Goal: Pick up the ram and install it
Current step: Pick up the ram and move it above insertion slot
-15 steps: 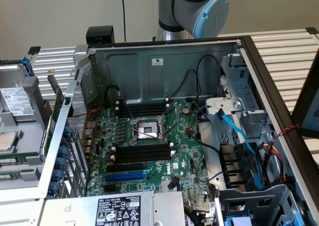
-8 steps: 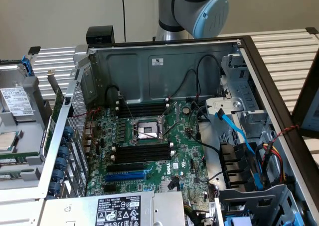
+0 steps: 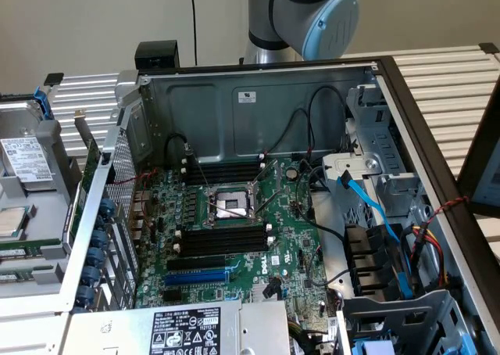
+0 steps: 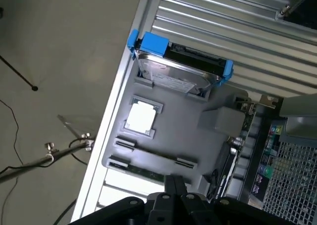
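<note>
Green ram [image 4: 136, 169] stands on its long edge in the outermost long recess of the grey tray [image 4: 183, 136], along the tray edge farthest from the hard drive [image 4: 178, 71]. Gripper [image 4: 176, 179] hangs directly over one end of the ram, jaws pressed together with nothing between them; contact with the ram cannot be judged. Processor [image 4: 141, 117] sits mid-tray, between drive and ram. Tray rests at the slatted table's [image 4: 237, 22] edge, beside the open computer case [image 3: 258, 105].
</note>
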Motion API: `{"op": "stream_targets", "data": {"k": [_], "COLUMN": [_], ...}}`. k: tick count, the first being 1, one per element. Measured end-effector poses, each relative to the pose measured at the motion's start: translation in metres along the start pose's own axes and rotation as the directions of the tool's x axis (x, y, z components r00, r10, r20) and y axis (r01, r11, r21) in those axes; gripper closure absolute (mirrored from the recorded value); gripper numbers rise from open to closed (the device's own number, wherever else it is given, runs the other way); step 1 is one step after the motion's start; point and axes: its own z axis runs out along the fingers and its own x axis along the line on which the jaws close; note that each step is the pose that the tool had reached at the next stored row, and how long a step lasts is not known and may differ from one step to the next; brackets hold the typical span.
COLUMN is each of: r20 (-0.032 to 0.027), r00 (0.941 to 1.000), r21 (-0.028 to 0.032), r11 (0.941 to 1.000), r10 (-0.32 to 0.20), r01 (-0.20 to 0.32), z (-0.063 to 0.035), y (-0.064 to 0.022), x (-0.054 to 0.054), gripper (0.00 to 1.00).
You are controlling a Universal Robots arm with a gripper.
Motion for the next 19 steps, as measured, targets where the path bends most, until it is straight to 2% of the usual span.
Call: {"op": "stream_targets", "data": {"k": [5, 10, 15, 19], "r20": [-0.0055, -0.0085, -0.0057, -0.0054], "r00": [0.9959, 0.9837, 0.9631, 0.9409], "r21": [-0.0017, -0.0028, -0.001, -0.0004], "r11": [0.9959, 0.9837, 0.9632, 0.9409], "r10": [-0.091, -0.18, -0.269, -0.339], "r01": [0.091, 0.18, 0.269, 0.339], "z": [0.0012, 0.0019, 0.0027, 0.0029], "y": [-0.0001, -0.0001, -0.0002, -0.0002], "x": [0.0, 0.0, 0.0, 0.0], "gripper": [0.9, 0.9, 0.9, 0.9]}}
